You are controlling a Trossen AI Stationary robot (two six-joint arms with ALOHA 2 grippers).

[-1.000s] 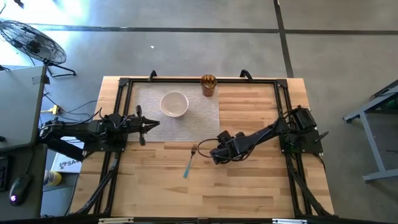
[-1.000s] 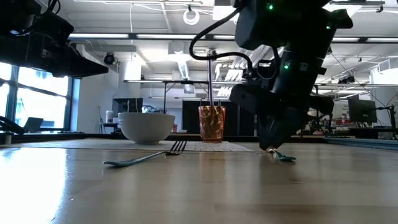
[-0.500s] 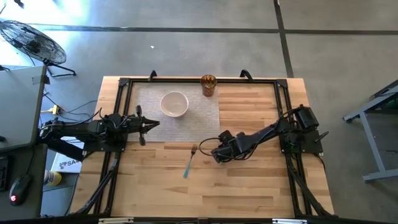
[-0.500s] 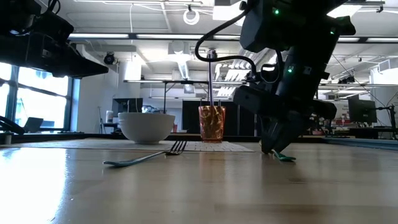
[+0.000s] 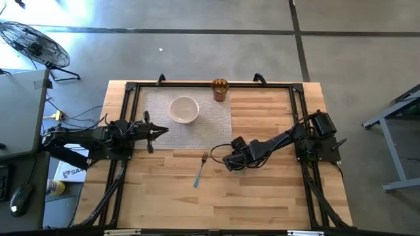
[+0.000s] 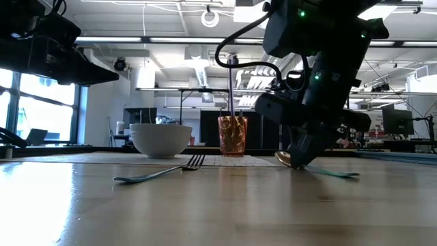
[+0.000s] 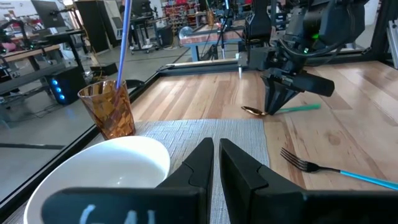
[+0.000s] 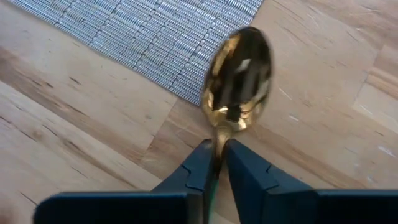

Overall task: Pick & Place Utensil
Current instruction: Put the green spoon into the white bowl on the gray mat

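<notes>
Fingers (image 8: pixel 200 167) of the right gripper (image 5: pixel 229 159) are clamped on the neck of a gold spoon (image 8: pixel 238 79), low over the wooden table (image 5: pixel 262 196) just off the near right corner of the woven placemat (image 5: pixel 211 128). The left gripper (image 5: pixel 161 130) (fingers pressed together) waits at the placemat's left edge. A white bowl (image 5: pixel 184 109) sits on the placemat, an amber cup (image 5: pixel 220 89) at its far right corner. A fork (image 5: pixel 200 169) lies just beyond its near edge.
</notes>
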